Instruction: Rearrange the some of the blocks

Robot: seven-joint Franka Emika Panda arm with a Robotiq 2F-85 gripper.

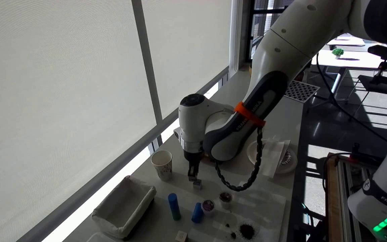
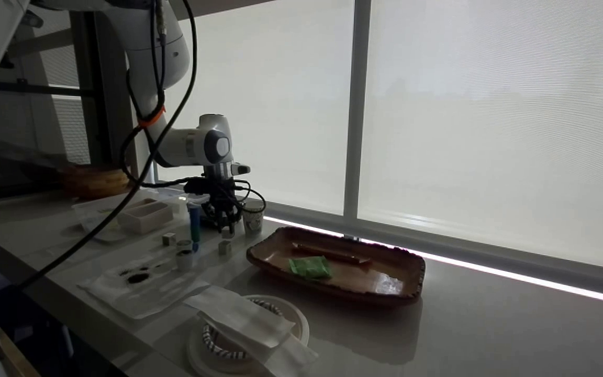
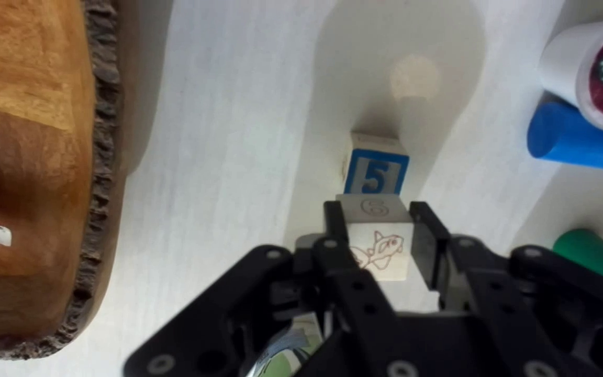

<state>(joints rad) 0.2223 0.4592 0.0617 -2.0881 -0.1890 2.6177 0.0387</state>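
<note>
My gripper (image 3: 376, 207) is shut on a pale wooden block (image 3: 382, 251) bearing a fish drawing and a 6. Just past it in the wrist view, a block with a blue-framed 5 (image 3: 376, 173) rests on the table, its near edge covered by the held one. In an exterior view the held block (image 2: 228, 232) hangs above the table block (image 2: 224, 247). Another cube (image 1: 181, 236) lies nearer that camera. A blue cylinder (image 1: 197, 213) lies on its side by a pod, and a cylinder stack, blue above green (image 1: 174, 206), stands upright.
A paper cup (image 1: 163, 165) stands close beside the gripper. A bark-edged wooden tray (image 2: 333, 290) lies to one side. Two coffee pods (image 1: 208, 205), spilled grounds (image 1: 247, 231), a pale rectangular bin (image 1: 126, 205) and plates under napkins (image 2: 244, 319) share the table.
</note>
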